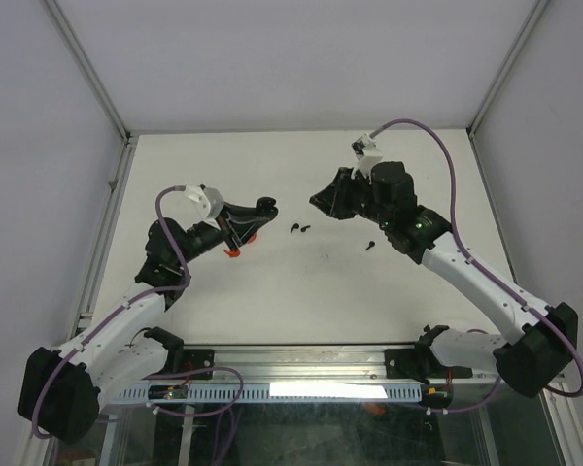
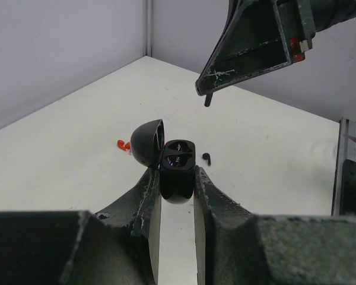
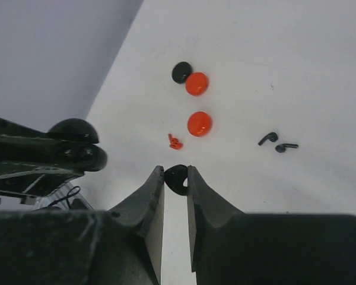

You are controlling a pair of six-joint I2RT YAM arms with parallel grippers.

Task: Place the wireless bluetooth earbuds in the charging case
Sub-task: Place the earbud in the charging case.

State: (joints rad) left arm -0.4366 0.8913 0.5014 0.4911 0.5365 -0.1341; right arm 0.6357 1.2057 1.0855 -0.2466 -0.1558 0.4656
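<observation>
3 round discs lie on the white table (image 3: 296, 53): a black disc (image 3: 181, 72) touching a red disc (image 3: 196, 84), and a 2nd red disc (image 3: 199, 123) near them, apart.

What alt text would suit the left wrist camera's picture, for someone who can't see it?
The left jaws clamp a black charging case, its lid swung open. Above, the right jaws hold a black earbud by its head.

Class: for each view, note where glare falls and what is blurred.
Top external: white glare strip on the front rail. Left wrist: charging case sharp, left hand blurred near the lens. Right wrist: red discs sharp, right hand blurred near the lens.
</observation>
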